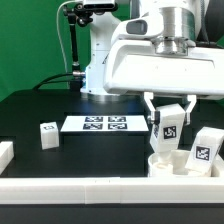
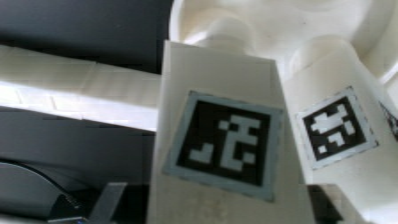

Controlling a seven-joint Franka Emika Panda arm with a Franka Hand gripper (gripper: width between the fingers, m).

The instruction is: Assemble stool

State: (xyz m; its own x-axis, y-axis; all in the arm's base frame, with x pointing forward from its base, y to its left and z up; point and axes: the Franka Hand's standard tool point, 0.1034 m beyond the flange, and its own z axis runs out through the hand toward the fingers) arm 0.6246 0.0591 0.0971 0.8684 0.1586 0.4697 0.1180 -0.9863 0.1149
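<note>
The gripper is clamped on one stool leg, which is held upright directly above the round seat. The wrist view shows the fingers flanking the same tagged leg.

The seat lies on the table against the front border rail. A second leg stands just beside it; whether it is seated cannot be determined.

A third leg lies loose, well apart, to the left of the marker board.

Assessment: assembly is at an early stage. The held leg is not yet confirmed as inserted, and at least one leg awaits fitting.
</note>
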